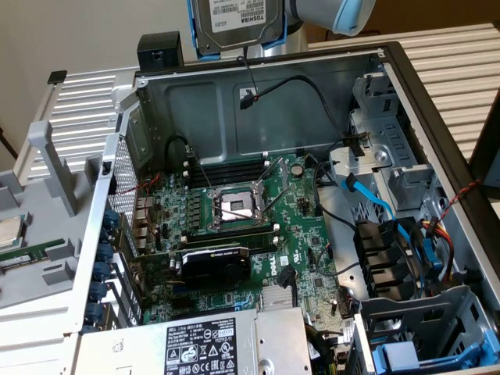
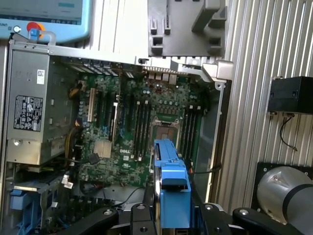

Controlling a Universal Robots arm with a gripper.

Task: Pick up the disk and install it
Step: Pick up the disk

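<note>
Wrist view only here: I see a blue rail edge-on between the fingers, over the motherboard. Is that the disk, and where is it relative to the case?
Observer: Yes. In the exterior view the disk shows its white Toshiba label. It is raised above the open case, near the far wall.
Operator: Anything under it?
Observer: A black cable with a connector at its end hangs against that wall, right below the disk.
Operator: Drive bay?
Observer: At the exterior view's lower right, another blue-railed tray sits in the drive cage.
</note>
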